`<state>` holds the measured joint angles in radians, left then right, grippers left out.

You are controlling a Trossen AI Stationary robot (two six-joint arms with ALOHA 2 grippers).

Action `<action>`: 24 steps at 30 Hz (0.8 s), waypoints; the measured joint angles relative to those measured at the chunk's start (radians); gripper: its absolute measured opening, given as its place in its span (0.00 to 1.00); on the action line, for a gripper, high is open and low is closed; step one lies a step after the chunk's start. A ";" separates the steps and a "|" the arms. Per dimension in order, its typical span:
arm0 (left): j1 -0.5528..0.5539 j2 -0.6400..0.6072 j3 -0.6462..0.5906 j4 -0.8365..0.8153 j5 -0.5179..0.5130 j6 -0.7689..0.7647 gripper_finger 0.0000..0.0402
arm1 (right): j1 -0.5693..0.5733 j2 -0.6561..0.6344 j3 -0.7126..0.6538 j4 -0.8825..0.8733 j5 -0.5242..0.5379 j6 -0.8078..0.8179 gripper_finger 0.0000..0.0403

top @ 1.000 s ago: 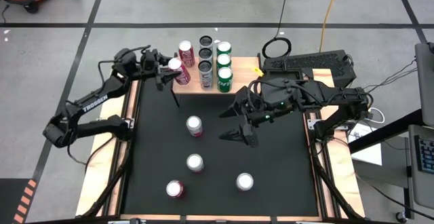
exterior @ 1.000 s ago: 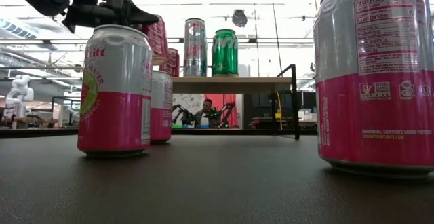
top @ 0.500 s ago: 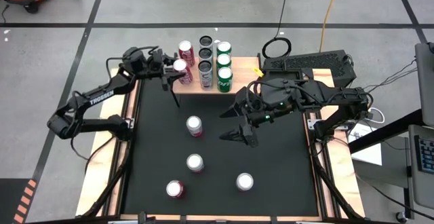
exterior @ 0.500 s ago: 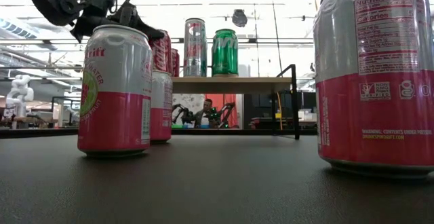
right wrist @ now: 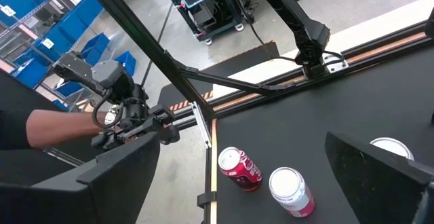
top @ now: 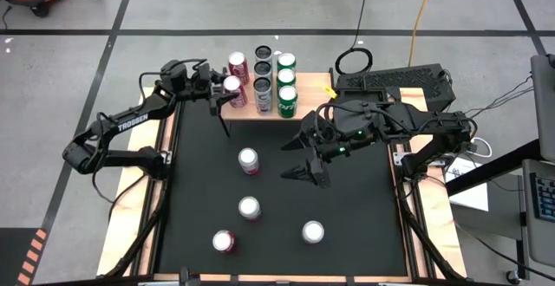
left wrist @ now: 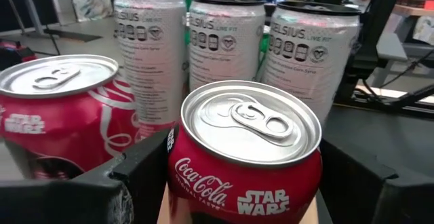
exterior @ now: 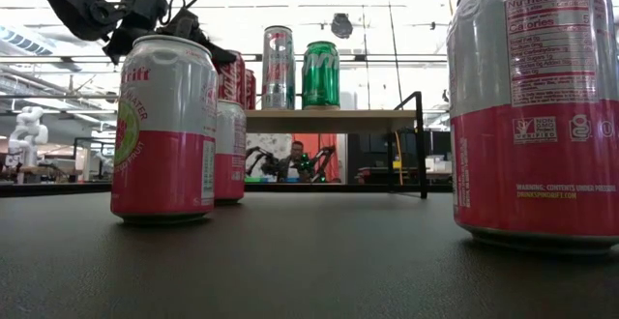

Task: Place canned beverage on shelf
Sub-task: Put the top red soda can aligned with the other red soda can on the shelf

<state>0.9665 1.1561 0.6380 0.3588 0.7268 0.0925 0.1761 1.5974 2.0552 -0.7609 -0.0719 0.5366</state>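
black matting (top: pixel 347 208) covered the table between its wooden side strips, with three pink-and-white cans (top: pixel 249 160) and one red cola can standing loose on it. at the far edge stood the shelf (top: pixel 310 85), a light-wood board on thin black legs, already carrying a red can (top: pixel 238 62), a middle row of three silver cans (top: pixel 263 69) and three green cans (top: pixel 286 78). the left gripper (top: pixel 222 87) was at the shelf's left end, clenched around a red cola can (left wrist: pixel 245 153); the wrist view showed its base hidden, so i could not tell whether it touched the board. the right gripper (top: pixel 303 159) hung above the mat's middle, fingers spread, grasping nothing.
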 joint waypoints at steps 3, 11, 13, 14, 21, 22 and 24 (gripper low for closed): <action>0.000 0.000 0.000 0.000 -0.006 -0.005 0.75 | 0.000 0.000 0.000 0.000 0.000 -0.002 0.99; 0.000 0.000 0.002 0.002 -0.030 -0.005 0.92 | -0.009 0.000 0.000 0.000 0.000 0.000 0.99; 0.000 0.000 0.002 0.000 -0.031 -0.006 0.95 | -0.013 0.000 0.000 0.000 -0.001 -0.001 0.99; 0.000 0.000 0.002 0.002 -0.031 -0.008 0.96 | -0.013 0.000 0.000 0.000 -0.001 -0.001 0.99; 0.000 -0.061 0.038 -0.021 -0.031 -0.061 0.97 | -0.018 0.000 0.000 0.000 -0.002 0.001 0.99; 0.000 -0.078 0.048 -0.040 -0.034 -0.060 0.97 | -0.018 0.000 0.000 0.000 -0.002 0.001 0.99; 0.000 -0.116 0.065 -0.101 -0.057 -0.060 0.97 | -0.018 0.000 0.000 0.000 -0.002 0.001 0.99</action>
<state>0.9665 1.0398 0.7033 0.2583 0.6701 0.0326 0.1581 1.5974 2.0552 -0.7612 -0.0738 0.5377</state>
